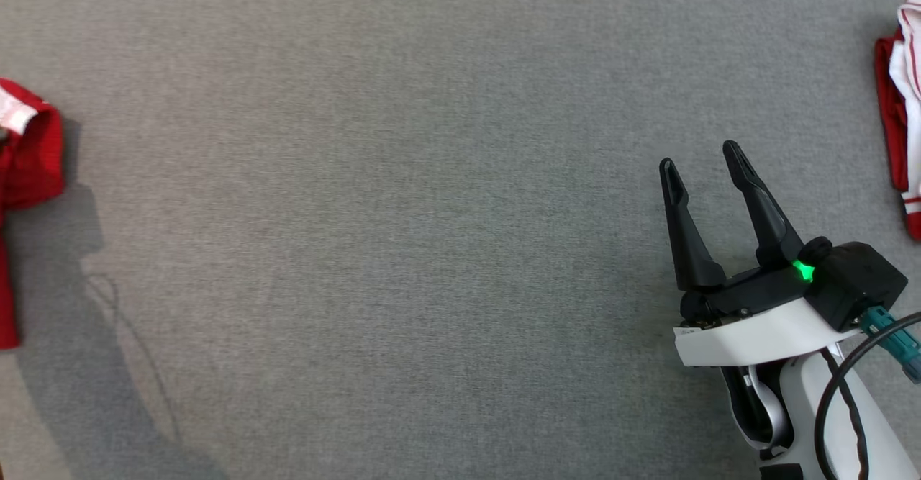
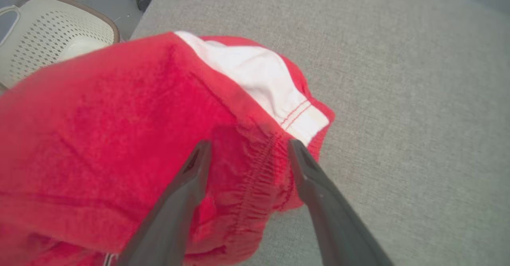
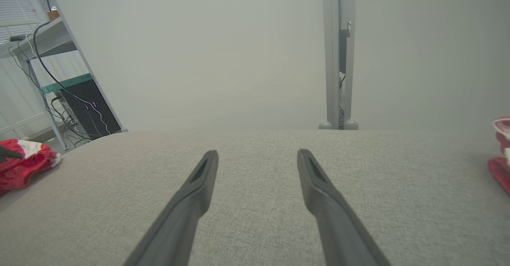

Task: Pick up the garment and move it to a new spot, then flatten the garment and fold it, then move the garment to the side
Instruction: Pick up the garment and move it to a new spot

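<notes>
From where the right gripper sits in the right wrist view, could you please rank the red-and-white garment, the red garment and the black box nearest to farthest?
From the right gripper:
1. Red-and-white garment, at the table's right edge, nearest.
2. Red garment, at the table's left edge.
3. Black box, off the table, beyond the red garment.

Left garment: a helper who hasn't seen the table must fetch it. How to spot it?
On the grey table, go to the far left edge, away from the right gripper. The garment there is mostly plain red with one white band; the other garment at the right edge is striped red and white.
</notes>
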